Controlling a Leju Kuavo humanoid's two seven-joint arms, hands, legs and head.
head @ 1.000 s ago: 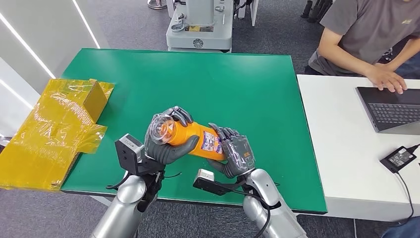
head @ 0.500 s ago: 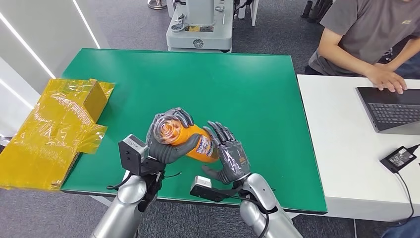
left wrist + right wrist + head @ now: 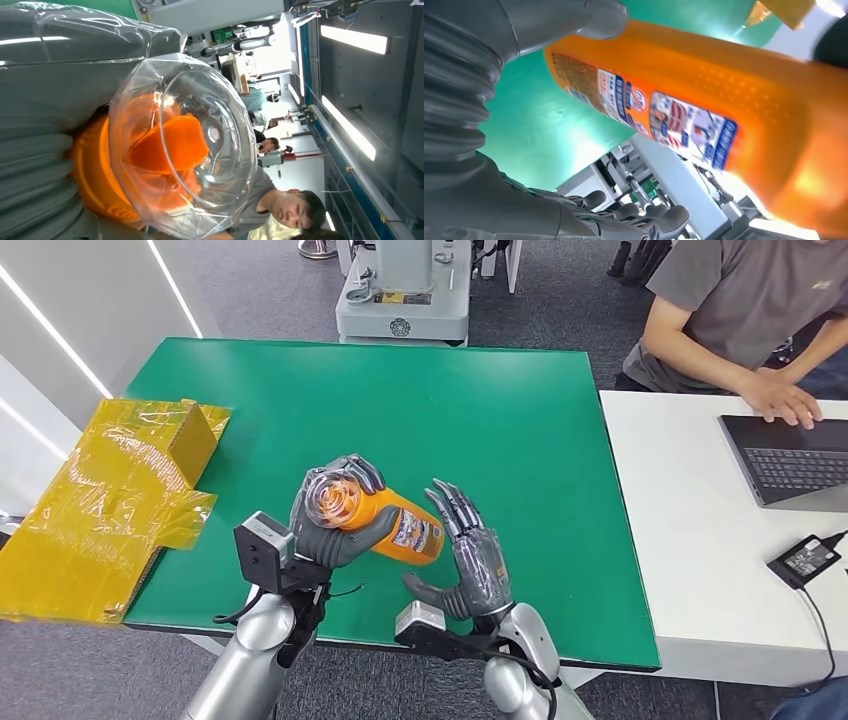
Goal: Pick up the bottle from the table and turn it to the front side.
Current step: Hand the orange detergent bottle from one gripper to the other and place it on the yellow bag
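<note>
An orange bottle (image 3: 395, 523) with a clear domed cap (image 3: 335, 501) and a printed label is held above the green table (image 3: 480, 410), tilted with its cap up towards me. My left hand (image 3: 335, 530) grips it around the neck end, fingers wrapped over the top. The left wrist view looks straight at the clear cap (image 3: 185, 145) and the orange spout inside. My right hand (image 3: 470, 560) stands open just beside the bottle's base, fingers spread and pointing up, clear of it. The right wrist view shows the bottle's labelled side (image 3: 684, 120) close above that hand's fingers (image 3: 634, 215).
A yellow wrapped box and plastic sheet (image 3: 110, 490) lie at the table's left edge. A person (image 3: 740, 320) sits at the white desk (image 3: 690, 540) on the right, typing on a laptop (image 3: 790, 455). A grey machine base (image 3: 400, 300) stands behind the table.
My right hand has let go of the bottle's base and drawn back with its fingers spread. The left hand keeps hold, and the bottle has turned a little in it.
</note>
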